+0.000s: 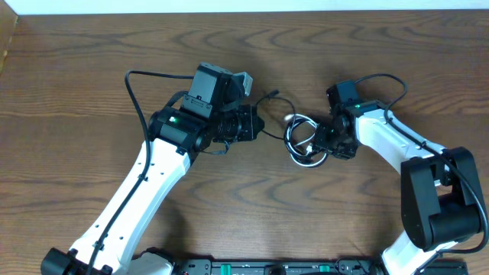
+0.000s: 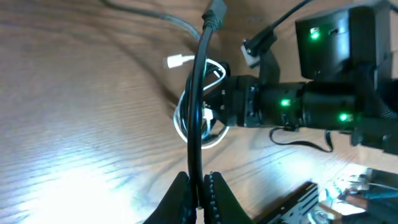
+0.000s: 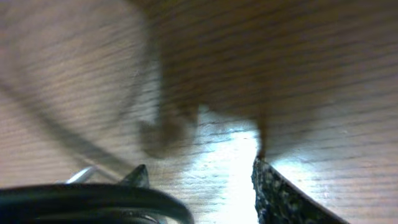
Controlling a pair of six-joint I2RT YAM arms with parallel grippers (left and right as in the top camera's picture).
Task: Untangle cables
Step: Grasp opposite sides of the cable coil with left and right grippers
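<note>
My left gripper (image 2: 199, 186) is shut on the black cable (image 2: 200, 93), which runs up from the jaws to its dark plug (image 2: 215, 12). The white cable (image 2: 211, 138) lies coiled on the wood with its small connector (image 2: 177, 61) at the upper left, and the black cable crosses over it. In the overhead view the left gripper (image 1: 258, 126) sits just left of the tangled coil (image 1: 299, 136). My right gripper (image 1: 315, 147) is down on the coil's right side. In the right wrist view its fingers (image 3: 280, 193) stand apart over bare wood, and a black cable (image 3: 93, 200) crosses the left fingertip.
Thick black arm cables (image 1: 134, 84) (image 1: 390, 80) loop off the left arm and the right arm. The wooden table (image 1: 76, 61) reaches a pale edge at the back. A dark rail (image 1: 267, 267) lines the front edge.
</note>
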